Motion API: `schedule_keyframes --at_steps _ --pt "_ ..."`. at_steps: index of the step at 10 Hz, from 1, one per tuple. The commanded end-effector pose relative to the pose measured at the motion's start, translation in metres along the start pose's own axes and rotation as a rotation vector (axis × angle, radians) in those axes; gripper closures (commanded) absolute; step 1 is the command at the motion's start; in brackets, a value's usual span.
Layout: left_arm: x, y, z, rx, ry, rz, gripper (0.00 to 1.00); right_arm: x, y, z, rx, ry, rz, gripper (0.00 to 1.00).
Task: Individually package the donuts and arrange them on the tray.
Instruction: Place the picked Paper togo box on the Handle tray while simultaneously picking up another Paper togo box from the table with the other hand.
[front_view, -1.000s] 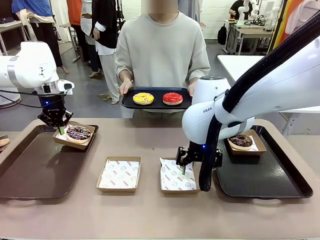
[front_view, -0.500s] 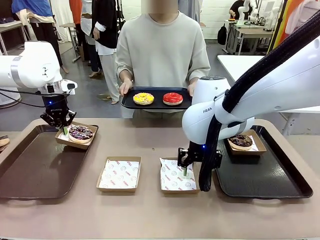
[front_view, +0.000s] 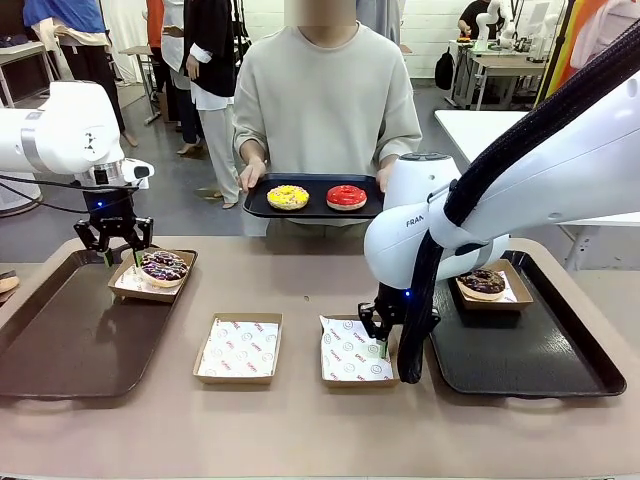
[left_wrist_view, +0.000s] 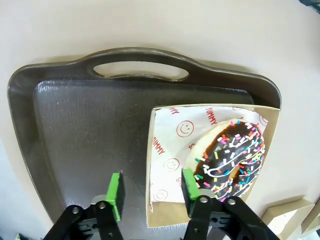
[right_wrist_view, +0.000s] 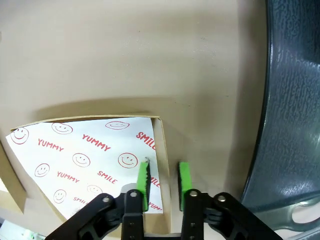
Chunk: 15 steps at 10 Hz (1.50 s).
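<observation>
Left fingers (front_view: 120, 252): spread wide with nothing between them, hanging over the rim of a cardboard box (left_wrist_view: 160, 150); its side wall runs under the gap between the green pads (left_wrist_view: 116, 190)
Cardboard box: paper-lined, holds the purple sprinkled donut (left_wrist_view: 232, 160), which lies just past one pad and is not touched by it; the box stands in a corner of the brown tray (left_wrist_view: 75, 125)
Right fingers (front_view: 382, 347): closing on the side wall of an empty box (right_wrist_view: 162, 145), one pad inside on the smiley-print liner, the other outside
Empty box: stands on the counter (front_view: 300, 420), only the liner in it; the dark tray (right_wrist_view: 295, 100) lies just beyond the outer finger
Second empty box (front_view: 237, 348): lined, on the counter, farther off on the inner finger's side
Dark tray: carries a far box (front_view: 517, 290) with the chocolate donut (front_view: 482, 281) in it
Held tray (front_view: 310, 211): in a person's two hands, across the counter from both pairs of fingers; the yellow donut (front_view: 288, 197) and red donut (front_view: 346, 196) lie on it unboxed
</observation>
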<state>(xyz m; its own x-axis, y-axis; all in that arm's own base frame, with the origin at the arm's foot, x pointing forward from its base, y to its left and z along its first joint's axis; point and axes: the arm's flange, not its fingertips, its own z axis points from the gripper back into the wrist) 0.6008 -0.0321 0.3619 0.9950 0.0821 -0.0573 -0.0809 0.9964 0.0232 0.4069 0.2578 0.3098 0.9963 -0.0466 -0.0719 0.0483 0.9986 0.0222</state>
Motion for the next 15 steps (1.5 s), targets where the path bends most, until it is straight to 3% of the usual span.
schedule_keyframes --at_steps 1,3,4,5,6,15 --pt "-0.001 -0.007 0.006 0.020 0.008 0.031 0.00 0.000 0.000 -0.004 0.020 -0.005 -0.004 1.00" --pt "-0.003 -0.003 0.008 0.026 0.013 0.044 0.00 0.001 0.000 -0.004 0.021 -0.004 -0.006 1.00" --pt "-0.004 -0.003 0.008 0.030 0.018 0.048 0.12 0.001 0.000 -0.005 0.022 -0.003 -0.007 1.00" --pt "-0.004 -0.003 0.009 0.032 0.025 0.053 0.03 0.002 0.000 -0.004 0.023 -0.002 -0.010 1.00" --pt "-0.005 -0.002 0.009 0.037 0.027 0.056 0.00 0.002 0.000 -0.005 0.025 0.000 -0.011 1.00" --pt "-0.004 0.007 0.006 0.017 0.027 0.042 0.00 0.000 0.000 0.000 0.003 0.001 -0.002 1.00"
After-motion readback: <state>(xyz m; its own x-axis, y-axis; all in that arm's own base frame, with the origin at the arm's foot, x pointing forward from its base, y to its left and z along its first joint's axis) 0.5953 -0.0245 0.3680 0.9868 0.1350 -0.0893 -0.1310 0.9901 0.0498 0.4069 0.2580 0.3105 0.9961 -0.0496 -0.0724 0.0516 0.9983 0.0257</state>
